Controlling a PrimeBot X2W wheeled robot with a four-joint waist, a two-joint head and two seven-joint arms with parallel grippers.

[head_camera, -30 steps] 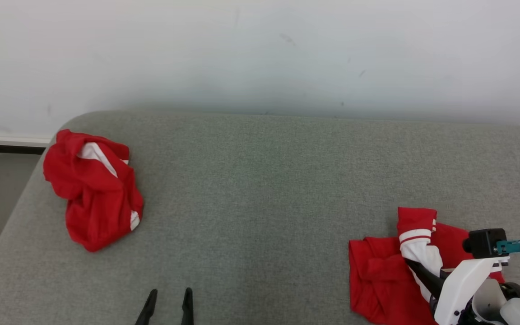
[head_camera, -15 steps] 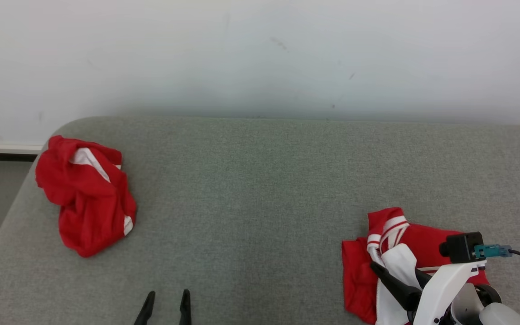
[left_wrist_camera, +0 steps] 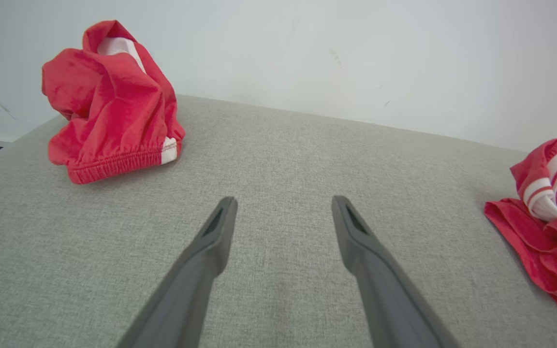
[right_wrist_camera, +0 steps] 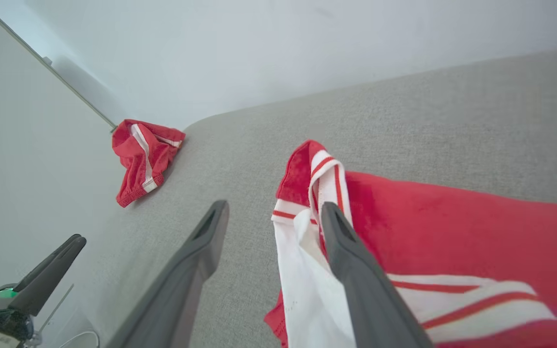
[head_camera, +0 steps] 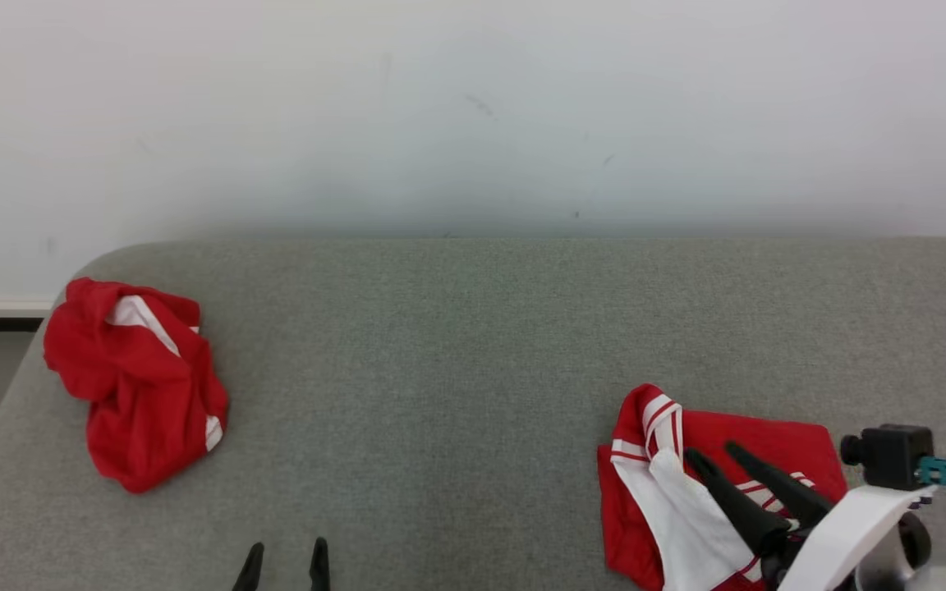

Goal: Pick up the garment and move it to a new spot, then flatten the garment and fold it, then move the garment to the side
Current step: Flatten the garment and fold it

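Where the head view cuts off at the bottom, my left gripper [head_camera: 287, 546] shows just its two fingertips, spread wide over the bare grey cushion [head_camera: 456, 369] with nothing between them. At the lower right, my right gripper [head_camera: 711, 451] is spread wide too, above the red-and-white garment [head_camera: 769, 439]. In the right wrist view one finger [right_wrist_camera: 356, 270] crosses the white cloth and the other is over bare cushion. I cannot tell whether either touches the fabric. The garment lies bunched at the cushion's front right, its near edge hidden behind my arm and cut by the frame. Far left, near the rounded corner, sits a second crumpled red garment [head_camera: 136, 386], well apart. Behind runs a pale wall [head_camera: 473, 107].
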